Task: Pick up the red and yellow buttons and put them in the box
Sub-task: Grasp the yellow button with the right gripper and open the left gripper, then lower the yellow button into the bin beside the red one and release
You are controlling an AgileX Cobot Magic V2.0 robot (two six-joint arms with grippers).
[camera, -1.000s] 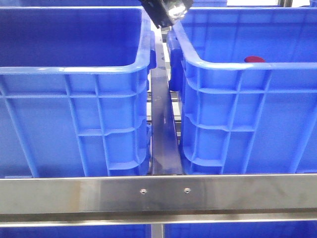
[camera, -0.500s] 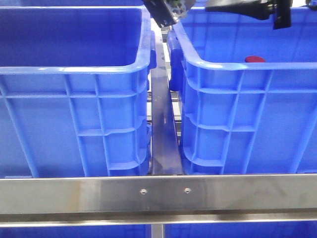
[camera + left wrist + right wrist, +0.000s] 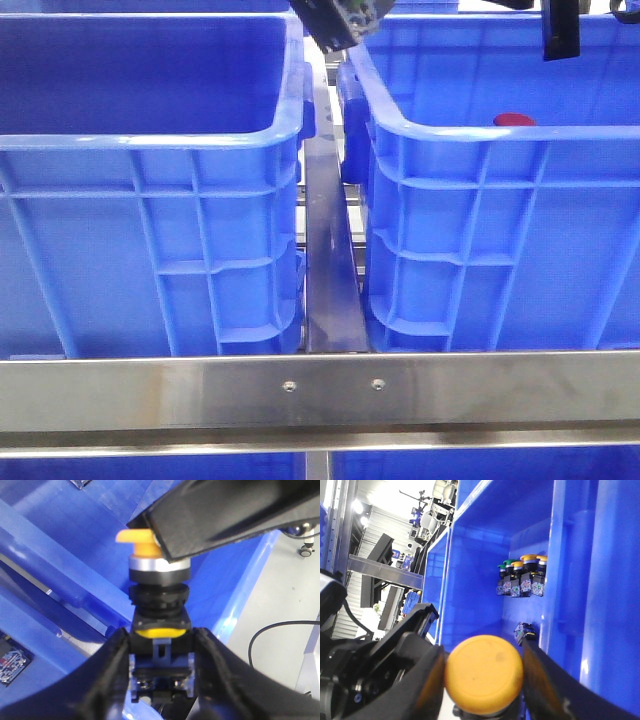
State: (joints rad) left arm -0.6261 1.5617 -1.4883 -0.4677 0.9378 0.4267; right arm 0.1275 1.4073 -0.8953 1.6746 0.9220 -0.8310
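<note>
Above the two large bright blue plastic crates with ribbed walls, both arms are at the same part. In the left wrist view, the left pincer (image 3: pixel 161 645) is pinching a push-button with a yellow cap, silver ring and black body (image 3: pixel 159 600) by its lower block, so the cap stays free; a dark part of the other arm (image 3: pixel 235 515) crosses just over it. In the right wrist view, the right pincer (image 3: pixel 482 680) is at the round yellow domed cap (image 3: pixel 484 674) of the same push-button, held upright between the black fingers (image 3: pixel 420 670).

I judge that both arms are at one yellow button, as in a handover, meant for the right blue crate (image 3: pixel 470 135), the box where a small red round plastic disc (image 3: pixel 514 120) already lies behind the rim. Whether they are already over its opening, I cannot tell. The right wrist view also shows a row of small switches with green and yellow caps (image 3: pixel 521 575) standing together at the far inner wall of a crate.

The left blue crate (image 3: pixel 150 140) shows nothing inside from the front. The crates stand on a metal frame with a bright steel crossbar (image 3: pixel 320 390) and a dark rail (image 3: pixel 328 260) between them. Behind, the room looks like a workshop with lamps and shelves.
</note>
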